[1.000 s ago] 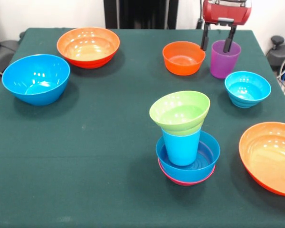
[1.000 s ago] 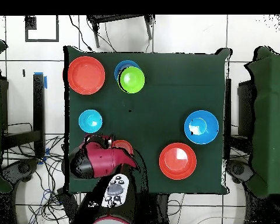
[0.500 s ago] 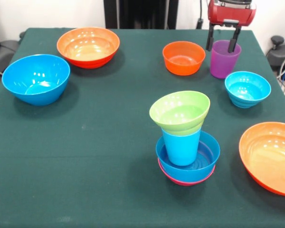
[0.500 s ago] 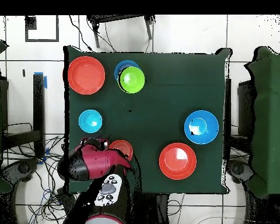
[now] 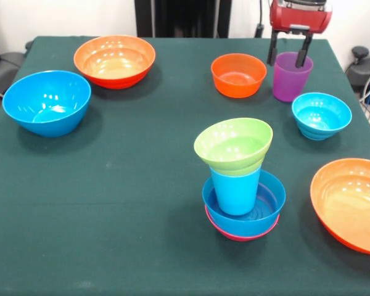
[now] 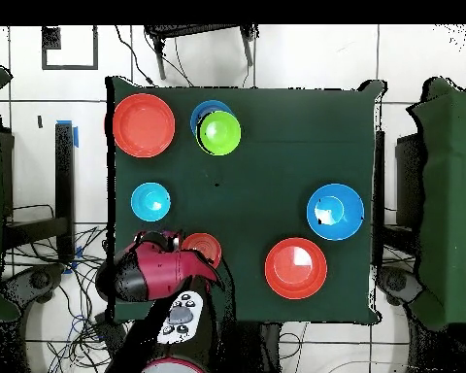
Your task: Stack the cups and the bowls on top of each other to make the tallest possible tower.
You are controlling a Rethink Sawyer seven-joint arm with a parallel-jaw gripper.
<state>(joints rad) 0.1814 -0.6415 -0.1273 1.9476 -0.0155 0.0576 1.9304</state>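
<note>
Tower (image 5: 240,185) at worktop (image 5: 111,203) centre-front: pink base, blue bowl, blue cup, green bowl atop. Purple cup (image 5: 291,76) at 1 o'clock, unstacked; end effector (image 5: 288,53) spread astride its rim. Five bowls loose. Roughly half done.

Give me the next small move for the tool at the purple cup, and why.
Probably close on the purple cup wall: the tool is open, one finger seemingly inside the rim, the other outside, and the cup stands on the table, apart from the tower.
</note>
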